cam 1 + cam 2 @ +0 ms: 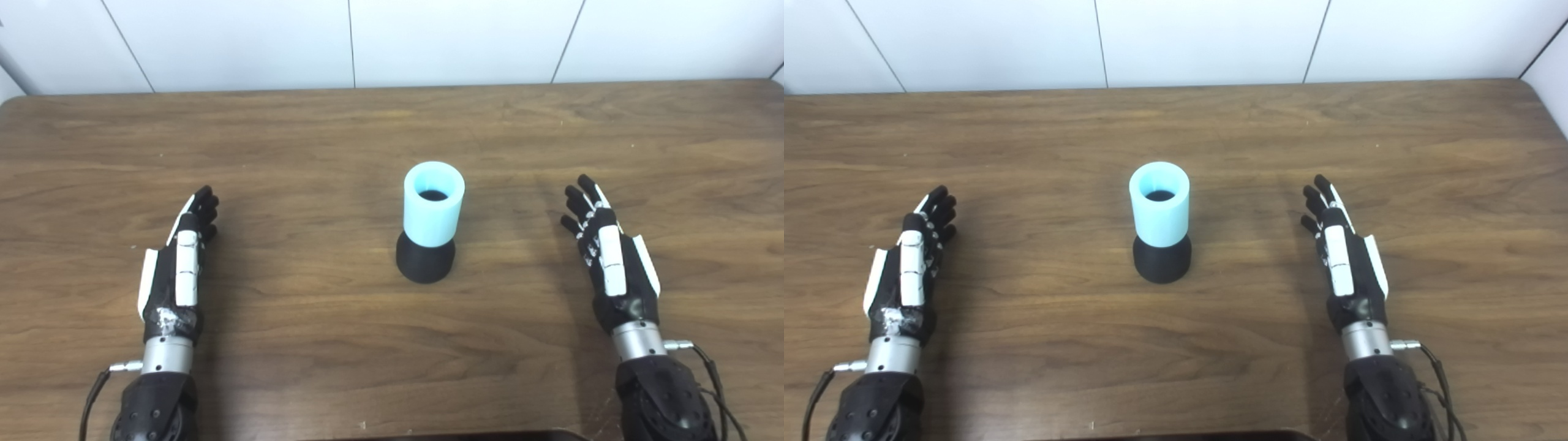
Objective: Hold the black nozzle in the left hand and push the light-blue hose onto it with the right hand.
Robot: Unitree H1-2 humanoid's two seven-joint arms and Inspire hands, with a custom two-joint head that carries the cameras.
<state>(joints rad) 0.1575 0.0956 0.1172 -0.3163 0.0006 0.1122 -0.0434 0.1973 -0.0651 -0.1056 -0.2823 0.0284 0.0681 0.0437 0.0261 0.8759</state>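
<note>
Light-blue hose [433, 205] (upright) sits atop black nozzle [425, 260].

The left hand [177, 269] and right hand [612, 257] are black with white plates along the backs and fingers. Silver metal cuffs join them to black forearms, with thin black cables plugged at the wrists.

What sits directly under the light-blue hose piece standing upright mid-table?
The light-blue cylindrical hose stands on the black flared nozzle, which rests on the wooden table. Something dark shows down its open top; how far the nozzle reaches inside is hidden by the hose wall.
</note>
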